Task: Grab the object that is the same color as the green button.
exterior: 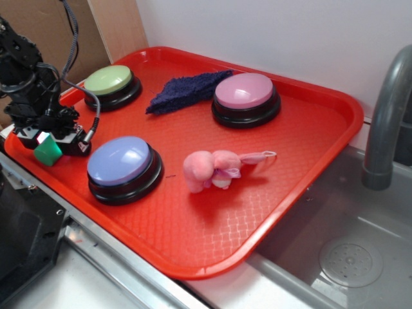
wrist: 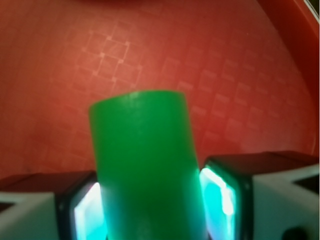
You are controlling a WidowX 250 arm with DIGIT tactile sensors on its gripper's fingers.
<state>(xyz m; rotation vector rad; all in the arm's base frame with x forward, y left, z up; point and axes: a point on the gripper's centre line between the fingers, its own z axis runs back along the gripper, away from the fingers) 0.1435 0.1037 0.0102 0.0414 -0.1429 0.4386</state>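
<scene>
Gripper (wrist: 150,200) clamped on the cylinder (wrist: 145,170), pads touching both its sides, long axis running straight out ahead between them, above the tray (wrist: 225,75).

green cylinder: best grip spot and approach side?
Grip the green cylinder across its smooth curved sides, mid-body, coming along its axis. The gripper sits that way now, a pad flanking each side; contact can't be confirmed.

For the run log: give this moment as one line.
gripper: shut on green cylinder | place: left tray edge | green button: untouched
</scene>
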